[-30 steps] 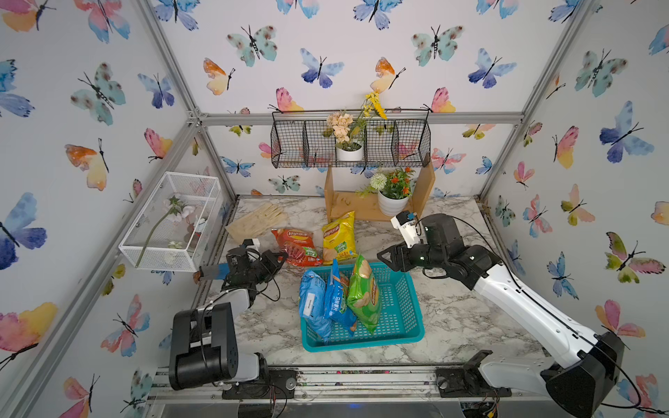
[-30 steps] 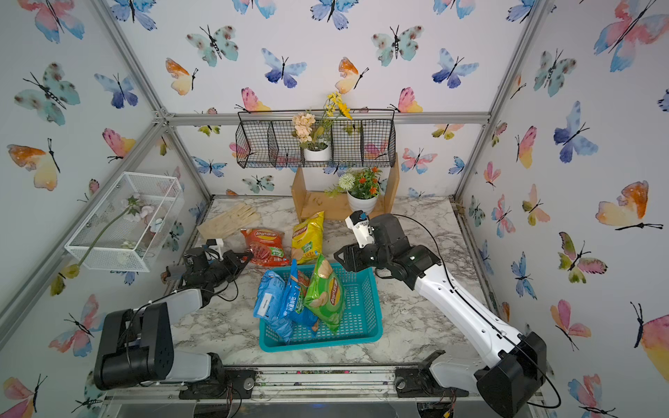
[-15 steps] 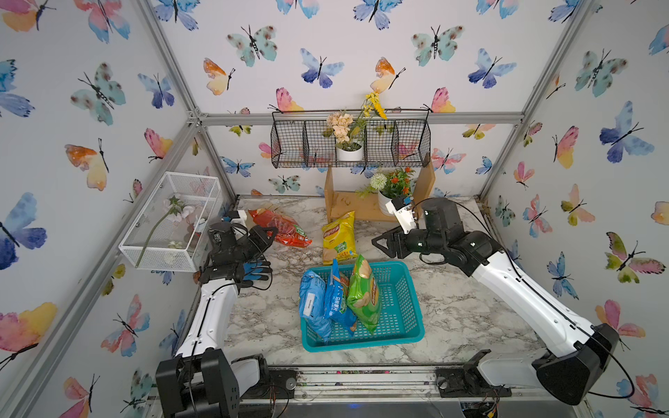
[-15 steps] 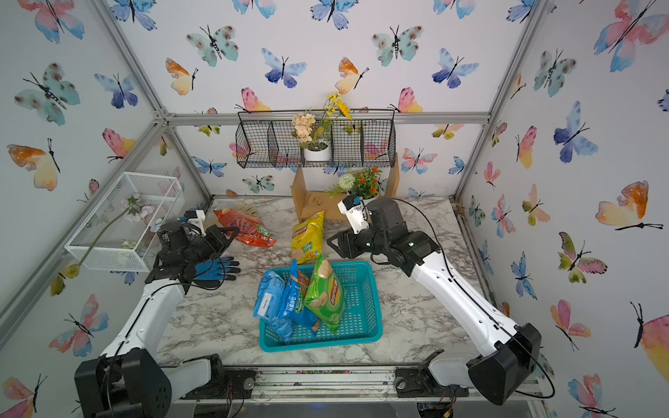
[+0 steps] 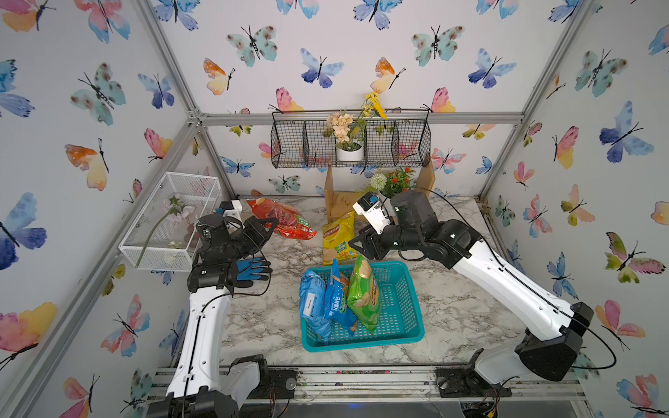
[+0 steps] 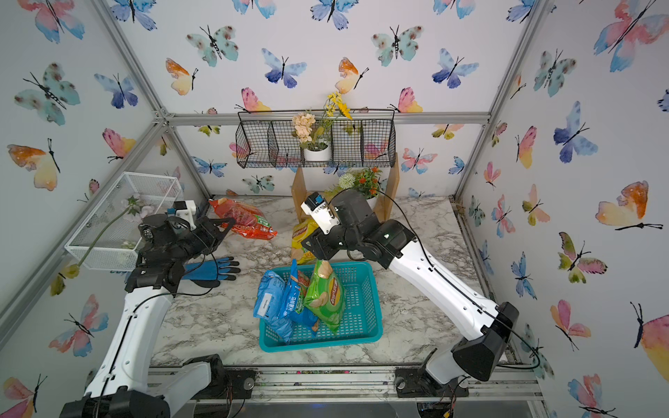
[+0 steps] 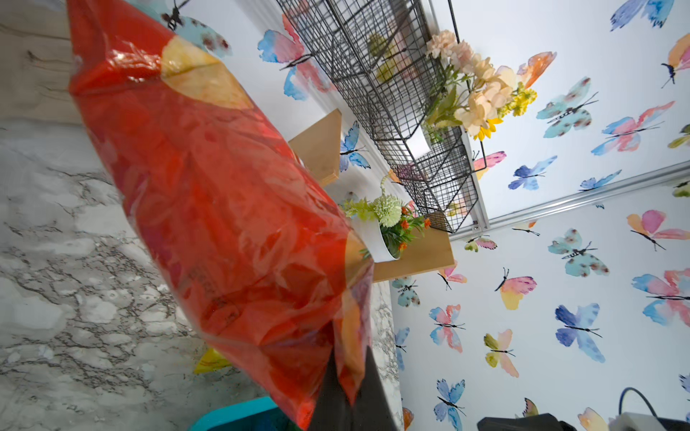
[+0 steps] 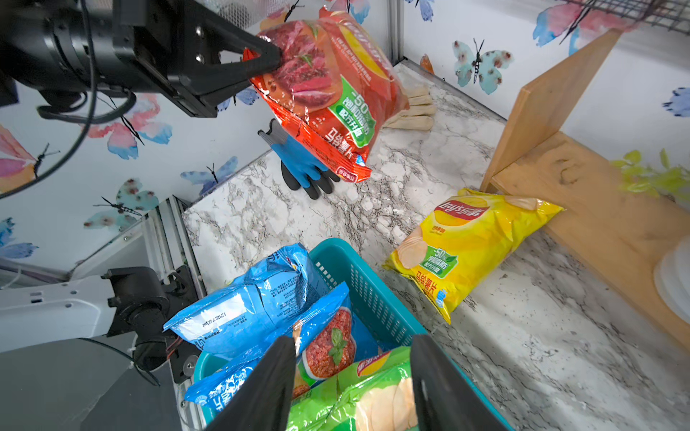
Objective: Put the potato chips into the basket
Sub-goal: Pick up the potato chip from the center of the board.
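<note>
Left tool clamps the red Lay's bag aloft near the far-left corner of the bench. Right tool hangs open over the far rim of the teal basket. The green bag and blue bags are inside, the yellow bag just behind.

Bright, even light, soft shadows; edges bow outward, nearest surfaces slightly blurred.

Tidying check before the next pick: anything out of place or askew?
A blue glove and a beige glove lie on the marble table, unrelated to the snacks. In the teal basket the blue bags and green bag stand on edge, crowded to one side, the outer blue bag leaning over its wall. No spill shows.
</note>
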Robot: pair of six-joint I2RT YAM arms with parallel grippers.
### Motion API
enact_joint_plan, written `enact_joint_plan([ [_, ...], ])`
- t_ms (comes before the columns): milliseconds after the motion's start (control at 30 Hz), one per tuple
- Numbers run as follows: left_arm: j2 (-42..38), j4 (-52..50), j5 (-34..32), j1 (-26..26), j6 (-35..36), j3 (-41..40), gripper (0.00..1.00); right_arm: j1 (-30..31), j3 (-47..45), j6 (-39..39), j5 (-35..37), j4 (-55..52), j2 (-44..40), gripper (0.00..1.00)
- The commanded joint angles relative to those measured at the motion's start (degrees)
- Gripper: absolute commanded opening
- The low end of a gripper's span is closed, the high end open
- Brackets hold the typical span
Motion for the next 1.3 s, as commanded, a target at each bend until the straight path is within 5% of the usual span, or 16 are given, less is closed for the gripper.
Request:
enact_joint_plan([
  [0,-2.4,-2.2,1.4,-4.0,-2.5,2.8,0.00,4.3,2.7,-3.4,9.1,-5.6,1.8,0.55],
  [433,-3.0,-9.8,-0.4,-15.7,-3.5,10.8,0.00,8.0,1.0,-4.9,19.3,-8.8,-1.7,0.62],
  [1033,-1.3,-10.5,-2.8,-23.1,-5.6,14.5,0.00,9.5,2.2,-5.1,19.4,-10.4,-1.2,0.66],
  [1267,-1.3,-10.1,-3.5,-24.4,-6.2,13.9,0.00,10.3,2.8,-4.8,20.6,-9.6,-0.2,0.54],
])
